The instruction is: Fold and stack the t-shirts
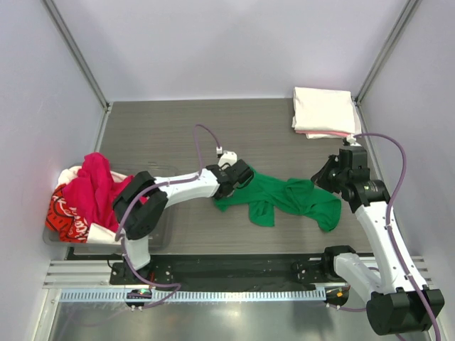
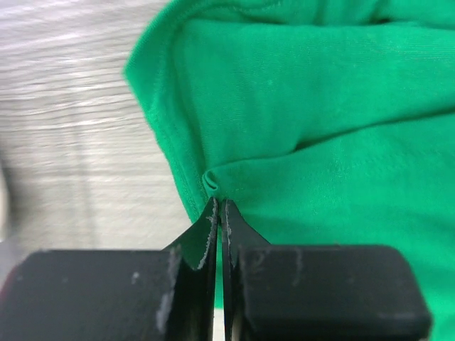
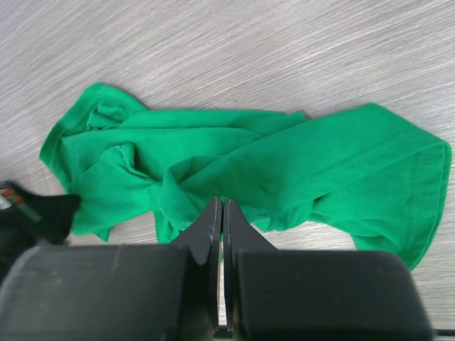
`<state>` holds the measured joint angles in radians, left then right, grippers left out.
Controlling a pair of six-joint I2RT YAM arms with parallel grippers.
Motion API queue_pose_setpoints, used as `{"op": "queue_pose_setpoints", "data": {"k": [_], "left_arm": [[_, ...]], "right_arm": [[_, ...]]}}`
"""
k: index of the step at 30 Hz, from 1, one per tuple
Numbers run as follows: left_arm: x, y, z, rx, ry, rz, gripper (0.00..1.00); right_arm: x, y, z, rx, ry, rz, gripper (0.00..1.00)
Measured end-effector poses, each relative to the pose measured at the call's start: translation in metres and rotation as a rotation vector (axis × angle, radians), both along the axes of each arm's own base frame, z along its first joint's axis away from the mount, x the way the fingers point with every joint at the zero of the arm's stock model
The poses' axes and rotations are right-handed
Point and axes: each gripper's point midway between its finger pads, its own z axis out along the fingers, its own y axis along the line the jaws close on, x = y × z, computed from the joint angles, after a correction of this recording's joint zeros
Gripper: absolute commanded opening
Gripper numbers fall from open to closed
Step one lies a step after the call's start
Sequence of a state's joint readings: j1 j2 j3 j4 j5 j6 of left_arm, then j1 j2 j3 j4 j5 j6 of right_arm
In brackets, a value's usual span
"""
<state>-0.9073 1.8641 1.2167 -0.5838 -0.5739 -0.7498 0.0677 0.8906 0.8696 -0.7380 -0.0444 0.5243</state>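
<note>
A bright green t-shirt [image 1: 288,199] lies crumpled on the middle of the table. My left gripper [image 1: 244,175] is at its left edge and is shut on a pinched fold of the green hem [image 2: 212,180]. My right gripper [image 1: 321,174] is shut and hovers above the shirt's right part [image 3: 298,163], with no cloth raised to it. A folded cream-white tee [image 1: 323,108] lies on a folded pink one [image 1: 335,133] at the back right. Magenta-red [image 1: 92,186], white [image 1: 70,173] and red printed tees [image 1: 62,217] are heaped at the left.
A clear plastic bin [image 1: 158,229] at the left edge holds the heap of tees. Grey walls close the table on three sides. A metal rail [image 1: 213,273] runs along the near edge by the arm bases.
</note>
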Motion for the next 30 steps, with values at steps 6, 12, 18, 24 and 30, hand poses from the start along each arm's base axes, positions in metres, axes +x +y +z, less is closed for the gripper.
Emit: {"op": "queue_pose_setpoints", "data": {"k": [6,12,18,24,30], "left_arm": [[0.003,-0.003,0.072,-0.064,-0.061,-0.016,0.0],[0.001,0.003,0.135,-0.156,-0.145,-0.014,0.0],[-0.011,0.017,0.144,-0.145,-0.131,-0.015,0.0],[-0.03,0.037,0.2,-0.245,-0.197,-0.028,0.0],[-0.058,0.063,0.338,-0.545,-0.43,-0.092,0.0]], "right_arm": [[0.005,-0.002,0.015,-0.012,-0.028,0.001,0.01],[0.011,-0.004,0.041,-0.027,-0.083,0.001,0.01],[0.008,-0.006,0.05,-0.039,-0.086,-0.002,0.01],[0.003,-0.012,0.106,-0.063,-0.18,-0.019,0.01],[-0.027,-0.014,0.206,-0.046,-0.444,-0.02,0.01]]}}
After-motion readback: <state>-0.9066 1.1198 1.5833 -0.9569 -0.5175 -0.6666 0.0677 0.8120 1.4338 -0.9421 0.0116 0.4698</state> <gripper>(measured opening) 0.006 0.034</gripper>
